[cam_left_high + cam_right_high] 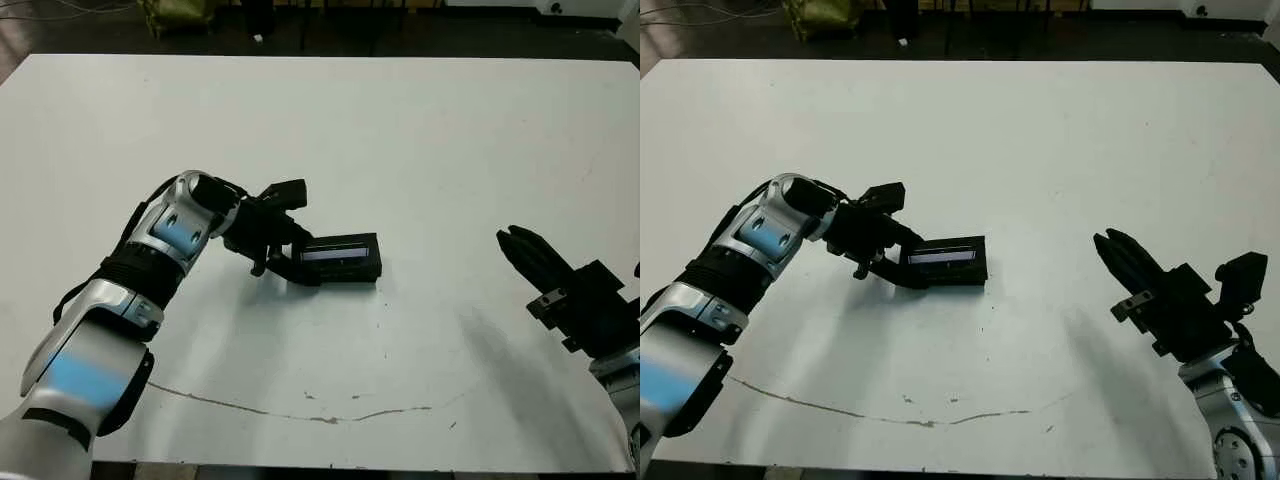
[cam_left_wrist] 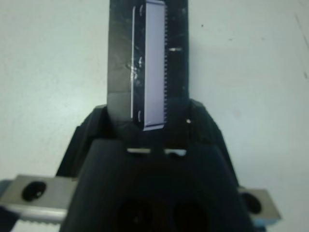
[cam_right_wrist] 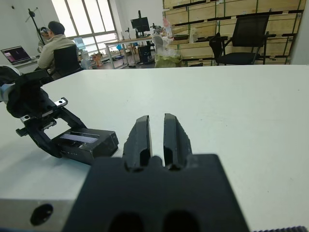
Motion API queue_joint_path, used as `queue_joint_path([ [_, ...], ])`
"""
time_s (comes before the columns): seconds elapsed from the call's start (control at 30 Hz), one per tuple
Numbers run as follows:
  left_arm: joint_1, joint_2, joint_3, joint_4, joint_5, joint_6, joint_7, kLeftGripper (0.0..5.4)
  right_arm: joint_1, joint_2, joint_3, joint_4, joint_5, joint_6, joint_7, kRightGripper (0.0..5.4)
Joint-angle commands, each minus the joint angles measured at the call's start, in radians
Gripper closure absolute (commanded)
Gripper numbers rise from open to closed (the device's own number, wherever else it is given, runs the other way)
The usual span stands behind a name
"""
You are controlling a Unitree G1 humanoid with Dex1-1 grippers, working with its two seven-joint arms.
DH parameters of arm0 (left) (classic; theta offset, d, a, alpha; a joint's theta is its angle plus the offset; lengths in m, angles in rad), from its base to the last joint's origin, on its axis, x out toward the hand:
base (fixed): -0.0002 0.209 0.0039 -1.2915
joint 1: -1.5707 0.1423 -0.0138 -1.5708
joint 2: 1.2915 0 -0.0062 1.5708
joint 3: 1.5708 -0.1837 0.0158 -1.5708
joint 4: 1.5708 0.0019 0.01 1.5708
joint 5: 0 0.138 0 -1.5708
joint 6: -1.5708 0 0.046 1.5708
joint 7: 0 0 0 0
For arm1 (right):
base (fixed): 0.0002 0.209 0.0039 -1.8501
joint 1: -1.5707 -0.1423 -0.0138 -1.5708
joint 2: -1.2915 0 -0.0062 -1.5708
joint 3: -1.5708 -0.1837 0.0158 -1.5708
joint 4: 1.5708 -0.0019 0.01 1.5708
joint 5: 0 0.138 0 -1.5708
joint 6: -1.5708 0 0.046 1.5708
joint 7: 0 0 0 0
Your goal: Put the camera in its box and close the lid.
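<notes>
Your left gripper point(image 1: 283, 262) sits at the left end of the lid point(image 1: 340, 259), which lies flat over the box point(image 1: 965, 274) near the middle of the desk point(image 1: 400, 140), a little toward its left edge. From the head views the black fingers reach around that end of the closed stack, and the left wrist view shows the lid's silvery-grey strip point(image 2: 155, 63) running straight away from the gripper body. I cannot tell whether the fingers are pinching the stack or merely resting against it; their tips are hidden under the gripper's own body.

The camera itself is not visible anywhere on the desk. Judging by the lid lying square on the box, it is most likely already inside, but the pictures do not prove that.

The grip at the short end makes sense: it lets you press or steady the lid along its length without covering the strip. The lid looks seated, with no obvious gap in the right wrist view, so the task seems close to done.

Your right gripper point(image 1: 520, 246) is parked well apart, near the desk's right edge, its two fingers pressed close together and holding nothing. It is probably kept there to stay clear of the left arm's work.

If you let go, watch that the fingers do not drag the lid sideways off the box.
</notes>
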Motion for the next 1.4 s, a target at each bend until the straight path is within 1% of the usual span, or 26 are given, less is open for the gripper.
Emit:
queue_joint_path([
  [0.03,-0.018,-0.033,-0.015,-0.023,-0.007,0.0,-0.011,3.17,0.019,0.003,0.003,0.006,-0.01,-0.006,-0.003,5.4],
  [0.13,-0.022,-0.031,-0.011,-0.027,-0.008,-0.011,-0.007,3.17,0.019,0.005,0.003,0.011,-0.003,-0.005,0.003,5.4],
  [0.23,-0.029,-0.028,-0.007,-0.041,-0.01,0.011,-0.006,3.17,0.018,0.007,0.003,0.018,-0.001,-0.011,0.01,5.4],
  [0.37,-0.033,-0.027,-0.004,-0.047,-0.016,0.023,-0.013,3.17,0.024,0.001,0.0,-0.002,0.006,0.022,-0.013,5.4],
  [0.43,-0.027,-0.022,-0.01,-0.046,-0.006,-0.012,-0.009,3.17,0.023,0.007,-0.001,-0.015,0.022,0.014,-0.008,5.4],
  [0.5,-0.02,-0.02,-0.016,-0.035,0.001,-0.047,-0.009,3.17,0.025,0.009,0.001,-0.03,0.017,-0.002,-0.011,5.4],
  [0.53,-0.019,-0.017,-0.023,-0.031,0.011,-0.069,-0.008,3.17,0.029,0.008,0.002,-0.042,0.011,0.002,-0.023,5.4],
  [0.67,-0.024,0.002,-0.072,-0.025,0.068,-0.145,-0.011,2.31,0.04,0.008,0.008,-0.088,-0.023,-0.005,-0.059,5.4],
  [0.77,-0.021,0.006,-0.079,-0.001,0.071,-0.175,-0.025,1.54,0.039,0.008,0.008,-0.089,-0.017,-0.015,-0.046,5.4],
  [0.87,-0.017,0.01,-0.078,0.021,0.07,-0.188,-0.031,0.85,0.042,0.005,0.007,-0.094,-0.014,-0.005,-0.055,5.4],
  [0.93,-0.017,0.014,-0.077,0.029,0.071,-0.197,-0.034,0.37,0.044,0.01,0.008,-0.095,-0.014,-0.013,-0.056,5.4],
  [1.0,-0.014,0.021,-0.076,0.023,0.074,-0.207,-0.026,0.02,0.044,0.014,0.01,-0.096,-0.019,-0.025,-0.053,5.4],
  [1.23,0.007,0.044,-0.067,-0.001,0.073,-0.235,-0.004,0.02,0.044,0.015,0.015,-0.084,-0.016,-0.033,-0.045,5.4],
  [1.33,0.019,0.053,-0.052,-0.019,0.067,-0.245,0.018,0.02,0.046,0.012,0.015,-0.086,-0.013,-0.023,-0.05,5.4],
  [1.37,0.021,0.056,-0.043,-0.023,0.062,-0.248,0.025,0.02,0.047,0.012,0.016,-0.088,-0.013,-0.021,-0.051,5.4],
  [1.4,0.025,0.054,-0.02,-0.018,0.04,-0.26,0.029,0.02,0.047,0.014,0.017,-0.086,-0.014,-0.027,-0.048,5.4],
])
